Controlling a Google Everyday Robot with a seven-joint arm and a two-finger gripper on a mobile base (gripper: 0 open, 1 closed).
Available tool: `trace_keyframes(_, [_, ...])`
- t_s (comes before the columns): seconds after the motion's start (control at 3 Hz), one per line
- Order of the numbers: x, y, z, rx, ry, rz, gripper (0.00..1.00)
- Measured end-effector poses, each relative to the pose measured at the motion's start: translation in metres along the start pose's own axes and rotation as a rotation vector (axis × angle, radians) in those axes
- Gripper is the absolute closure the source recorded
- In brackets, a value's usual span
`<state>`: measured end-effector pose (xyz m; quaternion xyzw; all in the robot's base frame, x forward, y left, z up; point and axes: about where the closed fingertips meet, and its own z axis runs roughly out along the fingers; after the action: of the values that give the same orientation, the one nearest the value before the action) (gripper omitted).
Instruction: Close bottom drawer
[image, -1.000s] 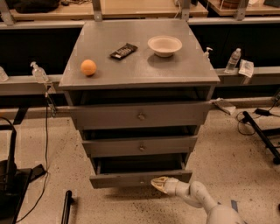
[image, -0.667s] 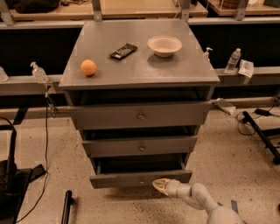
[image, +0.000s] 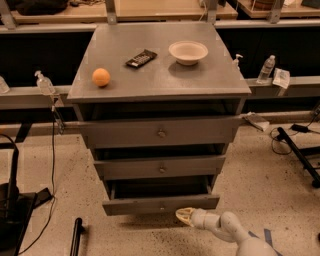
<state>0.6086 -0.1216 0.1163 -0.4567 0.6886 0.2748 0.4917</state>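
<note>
Bottom drawer (image: 135, 205): you find it lowest in the cabinet, pulled out toward you, with its dark box showing behind the grey front. It stands out about as far as it did a second ago.
Knob (image: 161, 204): small and round, at the centre of that front, with nothing touching it.
Gripper (image: 183, 215): its cream tip sits just under the lower edge of the drawer front, right of the knob, pointing left. Against the earlier frame it is a shade lower; whether it touches the front you cannot tell, but it is pressed together.
Arm (image: 230, 227): white, and it reaches in from the lower right corner, low over the speckled floor (image: 270, 175).
Middle drawer (image: 161, 167): partly out, as before.
Top drawer (image: 160, 132): the widest front, also standing out a little, as before.
Cabinet top (image: 165, 75): you see an orange ball (image: 101, 77) at the left, a dark flat packet (image: 141, 58) near the middle and a pale bowl (image: 188, 52) at the right, all well apart and none shifted.
Surroundings: a clear bottle (image: 268, 69) stands on the rail at the right and a pump bottle (image: 44, 83) on the rail at the left.
</note>
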Motion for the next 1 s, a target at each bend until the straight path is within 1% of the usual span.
trace_keyframes(0.33, [-0.011, -0.023, 0.009, 0.015, -0.013, -0.017, 1.00])
trace_keyframes(0.67, [-0.020, -0.036, 0.015, 0.024, -0.024, -0.023, 1.00])
trace_keyframes(1.0, [-0.030, -0.056, 0.023, 0.038, -0.030, -0.028, 1.00])
